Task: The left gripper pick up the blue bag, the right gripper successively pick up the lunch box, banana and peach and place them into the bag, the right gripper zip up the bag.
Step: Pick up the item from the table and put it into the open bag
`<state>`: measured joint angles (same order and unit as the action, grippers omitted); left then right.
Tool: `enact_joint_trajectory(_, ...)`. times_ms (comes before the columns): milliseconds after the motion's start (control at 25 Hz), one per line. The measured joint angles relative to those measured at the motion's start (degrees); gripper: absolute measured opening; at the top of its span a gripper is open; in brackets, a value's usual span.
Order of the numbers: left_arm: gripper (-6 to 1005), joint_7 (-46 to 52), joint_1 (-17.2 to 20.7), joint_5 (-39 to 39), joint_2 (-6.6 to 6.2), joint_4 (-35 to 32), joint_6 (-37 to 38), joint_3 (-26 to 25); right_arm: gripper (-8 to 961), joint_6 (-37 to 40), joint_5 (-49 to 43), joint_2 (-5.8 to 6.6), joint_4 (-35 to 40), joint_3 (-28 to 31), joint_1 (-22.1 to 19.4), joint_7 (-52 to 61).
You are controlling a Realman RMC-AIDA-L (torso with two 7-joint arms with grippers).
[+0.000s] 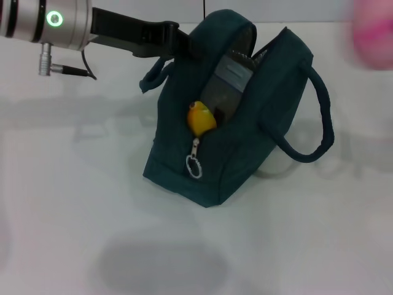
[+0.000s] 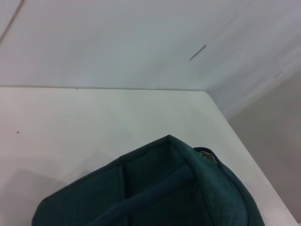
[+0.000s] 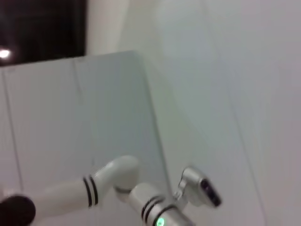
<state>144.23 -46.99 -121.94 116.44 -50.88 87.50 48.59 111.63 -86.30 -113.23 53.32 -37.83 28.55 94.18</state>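
The blue bag point(image 1: 245, 147) stands tilted on the white table in the head view, its zipper open along the top. My left gripper point(image 1: 178, 38) reaches in from the upper left and is shut on the bag's top rim beside one loop handle point(image 1: 153, 74). Inside the opening lies the lunch box point(image 1: 230, 83), with the yellow end of the banana point(image 1: 200, 118) poking out below it. The peach point(image 1: 373, 34) shows as a pink blur at the upper right, off the table. My right gripper is out of view. The left wrist view shows the bag's top point(image 2: 164, 188) close up.
A silver ring pull point(image 1: 194, 166) hangs at the zipper's lower end. The bag's other handle point(image 1: 319, 123) loops out to the right. White table point(image 1: 73, 203) surrounds the bag. The right wrist view shows only wall panels and my left arm point(image 3: 141, 197).
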Motion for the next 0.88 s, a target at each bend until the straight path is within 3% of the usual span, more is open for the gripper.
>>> enact_joint_trajectory(120,54,0.1,-0.3,0.0,0.28,-0.3,0.2,0.1,62,-5.6,-4.0,-1.85,-3.6,-5.0,4.8,-5.1)
enact_joint_trajectory(280,54,0.6,0.0,0.2,0.32,-0.4,0.4,0.1,66,-13.3,-5.5,-2.12,-8.5,-13.2,8.3,-9.5)
enact_joint_trajectory(600,54,0.8,0.2,0.3,0.17,-0.4,0.5,-0.1,73,-24.0,-5.2,-2.26,-10.0,-25.0,8.6,-13.0)
enact_joint_trajectory(880,54,0.6,0.2,0.3,0.22,-0.4,0.5,0.0,80,-27.5,-5.6,-2.25,-11.7,-27.5,8.4,-13.6)
